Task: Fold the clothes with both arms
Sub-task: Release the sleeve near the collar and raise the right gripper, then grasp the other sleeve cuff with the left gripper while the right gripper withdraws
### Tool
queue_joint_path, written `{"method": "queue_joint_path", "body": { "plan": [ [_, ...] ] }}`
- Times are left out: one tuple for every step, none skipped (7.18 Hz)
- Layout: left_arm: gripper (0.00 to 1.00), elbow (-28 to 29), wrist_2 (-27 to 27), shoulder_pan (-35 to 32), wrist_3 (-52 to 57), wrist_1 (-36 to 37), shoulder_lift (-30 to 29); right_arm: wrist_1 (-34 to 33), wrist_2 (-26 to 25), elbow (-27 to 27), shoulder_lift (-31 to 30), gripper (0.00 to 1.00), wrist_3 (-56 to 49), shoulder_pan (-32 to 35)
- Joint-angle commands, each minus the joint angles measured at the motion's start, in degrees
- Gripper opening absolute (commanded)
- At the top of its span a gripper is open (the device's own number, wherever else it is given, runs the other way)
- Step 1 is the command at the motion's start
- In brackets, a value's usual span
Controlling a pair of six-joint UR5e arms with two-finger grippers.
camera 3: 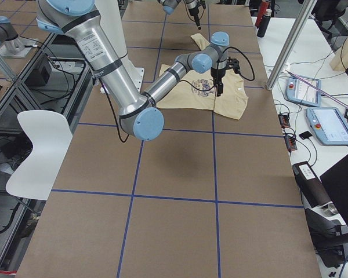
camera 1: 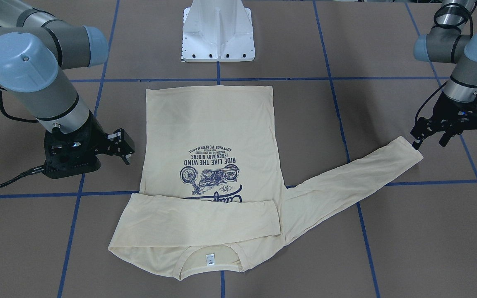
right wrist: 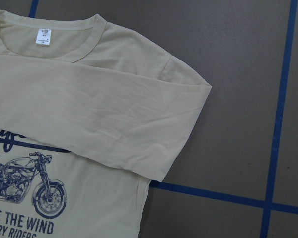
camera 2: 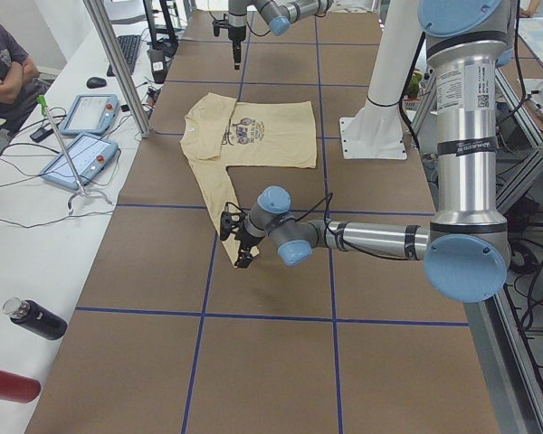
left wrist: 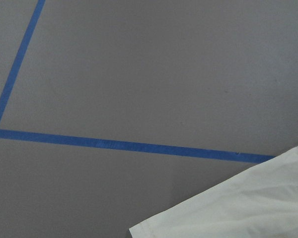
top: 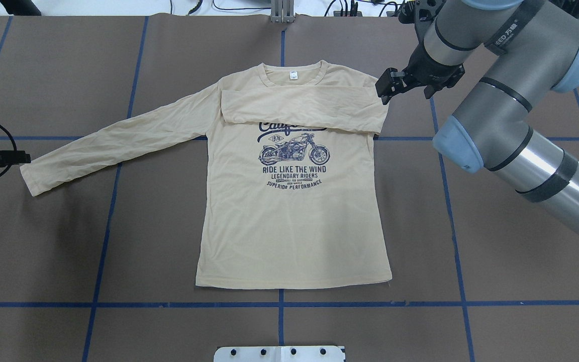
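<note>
The cream-yellow shirt [top: 289, 221] lies flat on the brown table with its print up and its neck tag [top: 293, 75] showing; it also shows in the front view [camera 1: 209, 124]. One sleeve [top: 304, 105] is folded across the chest, over the top of the print. The other sleeve [top: 118, 136] stretches out flat on my left. My left gripper [camera 1: 429, 142] is open and hovers just beyond that sleeve's cuff [camera 1: 408, 151], which also shows in the left wrist view [left wrist: 238, 208]. My right gripper [top: 384, 95] is open and empty beside the folded shoulder.
The white pedestal base [camera 1: 218, 33] stands beyond the shirt's hem. Blue tape lines [top: 279, 304] cross the table. An operators' bench with tablets [camera 2: 77, 158] and bottles [camera 2: 32, 316] runs along the far side. A metal pole [camera 2: 118, 63] stands at the table's edge.
</note>
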Motion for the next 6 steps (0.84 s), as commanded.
{"method": "queue_joint_path", "body": {
  "plan": [
    [0.98,1.83,2.17,3.13,-1.0,-1.65,-0.16,0.27,0.11,0.3,-0.6,1.0,-0.08,0.11],
    [0.96,1.83,2.26,3.58,-1.0,-1.65,-0.16,0.28,0.2,0.65,-0.87,1.0,-0.08,0.19],
    [0.95,2.01,2.35,3.93,-1.0,-1.65,-0.16,0.28,0.2,0.66,-0.87,1.0,-0.08,0.11],
    [0.9,2.27,2.35,4.37,-0.91,-1.65,-0.16,0.45,0.2,0.74,-0.96,1.0,-0.08,0.19],
    [0.86,2.45,2.44,4.81,-0.91,-1.65,-0.34,0.45,0.89,1.01,-1.39,1.0,-0.08,0.2],
    [0.82,2.45,2.44,5.33,-0.91,-1.65,-0.34,0.45,0.9,1.18,-1.4,1.0,-0.08,0.2]
  ]
}}
